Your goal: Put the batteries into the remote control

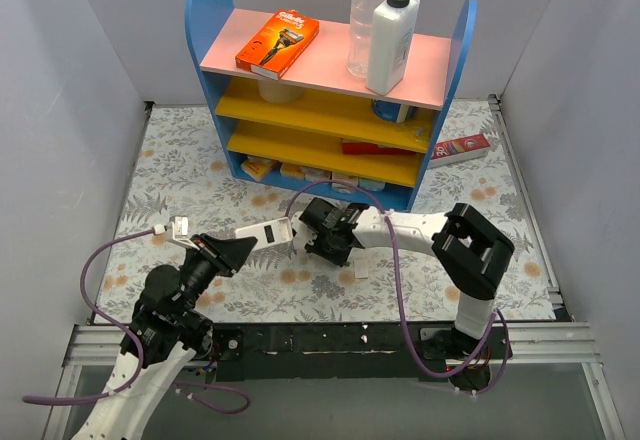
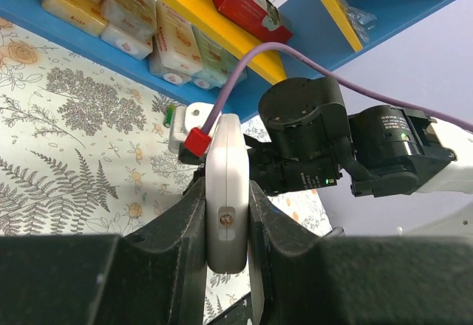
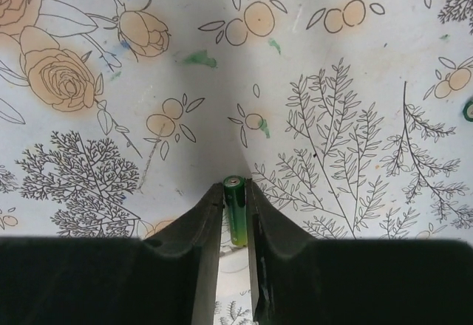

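- Mid-table, 6 o'clock of the blue shelf [image 1: 330, 90]: my left gripper [image 1: 245, 243] is clenched on the remote control [image 1: 268, 232], gripping its broad faces.
- Right gripper [image 3: 233, 190], at 3 o'clock of the remote and close by, pinches one battery [image 3: 236, 214] lengthwise.
- My read on handling: the battery is light, stiff, slick and round, so it may twist; grip it mid-barrel. The remote is light, rigid plastic; keep to its broad faces.
- Count: one remote, one battery confirmed. Green speck [image 3: 468, 108] at 3 o'clock in the right wrist view; can't tell what it is.
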`<move>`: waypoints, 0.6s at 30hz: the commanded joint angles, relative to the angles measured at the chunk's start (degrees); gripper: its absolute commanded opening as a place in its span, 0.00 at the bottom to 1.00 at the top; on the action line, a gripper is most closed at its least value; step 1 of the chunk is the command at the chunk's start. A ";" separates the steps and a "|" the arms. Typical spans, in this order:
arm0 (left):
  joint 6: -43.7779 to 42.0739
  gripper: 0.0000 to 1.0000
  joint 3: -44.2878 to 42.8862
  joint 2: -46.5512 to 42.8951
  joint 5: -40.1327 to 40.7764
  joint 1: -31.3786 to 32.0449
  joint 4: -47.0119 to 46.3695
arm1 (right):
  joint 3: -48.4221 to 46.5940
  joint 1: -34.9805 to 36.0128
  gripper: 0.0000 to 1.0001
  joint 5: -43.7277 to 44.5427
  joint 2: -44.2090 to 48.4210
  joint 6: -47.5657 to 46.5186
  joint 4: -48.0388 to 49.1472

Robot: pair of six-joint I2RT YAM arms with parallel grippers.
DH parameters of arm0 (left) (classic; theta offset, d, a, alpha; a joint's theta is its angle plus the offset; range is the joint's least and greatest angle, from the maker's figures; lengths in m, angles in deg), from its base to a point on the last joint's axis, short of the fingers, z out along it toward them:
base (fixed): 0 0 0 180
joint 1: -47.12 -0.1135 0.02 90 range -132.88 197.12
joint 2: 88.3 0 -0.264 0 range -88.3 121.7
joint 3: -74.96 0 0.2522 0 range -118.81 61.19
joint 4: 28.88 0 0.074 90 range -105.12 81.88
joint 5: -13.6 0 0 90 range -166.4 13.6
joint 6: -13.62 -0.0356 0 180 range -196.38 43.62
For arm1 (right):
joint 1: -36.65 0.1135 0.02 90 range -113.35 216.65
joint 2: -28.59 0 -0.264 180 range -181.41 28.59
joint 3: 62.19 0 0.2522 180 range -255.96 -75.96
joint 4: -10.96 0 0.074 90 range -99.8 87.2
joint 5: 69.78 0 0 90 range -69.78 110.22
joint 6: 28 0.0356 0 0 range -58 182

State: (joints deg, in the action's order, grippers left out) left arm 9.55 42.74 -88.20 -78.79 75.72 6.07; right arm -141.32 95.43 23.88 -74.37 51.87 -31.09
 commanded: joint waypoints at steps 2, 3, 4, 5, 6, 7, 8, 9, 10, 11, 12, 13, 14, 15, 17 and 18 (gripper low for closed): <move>0.64 0.00 -2.46 -3.17 -0.24 0.14 0.60 | -3.01 1.68 0.30 2.31 -4.70 2.22 -8.09; 0.73 0.00 -2.46 -3.26 -0.24 0.14 0.69 | -3.71 1.68 0.30 2.32 -4.97 2.22 -8.53; 0.64 0.00 -2.46 -3.44 -0.16 0.14 0.69 | -4.07 1.68 0.30 2.05 -5.32 2.22 -8.79; 0.73 0.00 -2.46 -3.53 -0.16 0.14 0.69 | -4.33 1.68 0.30 1.96 -6.02 2.39 -9.32; 0.82 0.00 -2.46 -3.53 -0.16 0.14 0.78 | -4.77 1.68 0.30 1.96 -6.38 2.40 -9.50; 0.90 0.00 -2.37 -3.53 -0.24 0.14 0.78 | -4.86 1.68 0.30 2.14 -6.64 2.48 -9.76; 0.91 0.00 -2.37 -3.44 -0.24 0.14 0.70 | -5.04 1.68 0.30 2.14 -7.25 2.57 -10.02; 0.91 0.00 -2.37 -3.44 -0.24 0.14 0.78 | -5.12 1.68 0.30 2.23 -7.26 2.57 -10.55; 0.91 0.00 -2.37 -3.44 -0.24 0.14 0.70 | -5.21 1.77 0.30 2.66 -7.52 2.57 -10.73; 0.91 0.00 -2.37 -3.35 -0.24 0.14 0.69 | -5.21 1.77 0.29 3.02 -7.78 2.57 -10.82; 0.91 0.00 -2.28 -3.35 -0.24 0.14 0.69 | -5.30 1.77 0.29 3.19 -8.05 2.66 -10.99; 0.91 0.00 -2.11 -3.35 -0.24 0.14 0.61 | -5.30 1.77 0.26 3.63 -8.14 2.66 -10.99; 0.91 0.00 -1.93 -3.35 -0.24 0.14 0.26 | -5.39 1.77 0.24 3.81 -8.31 2.75 -10.99; 0.99 0.00 -1.85 -3.35 -0.33 0.14 0.26 | -5.39 1.86 0.23 3.90 -8.23 2.75 -10.91; 1.26 0.00 -1.23 -3.35 -0.77 0.14 -0.27 | -4.86 1.86 0.16 3.46 -7.27 2.75 -10.21; 1.43 0.00 -0.97 -3.44 -1.38 0.14 -0.45 | -4.43 1.86 0.14 3.11 -6.56 2.75 -9.59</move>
State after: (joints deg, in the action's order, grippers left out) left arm 10.45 42.50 -88.20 -78.99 75.80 7.12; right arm -147.88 96.96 26.97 -79.13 53.95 -38.57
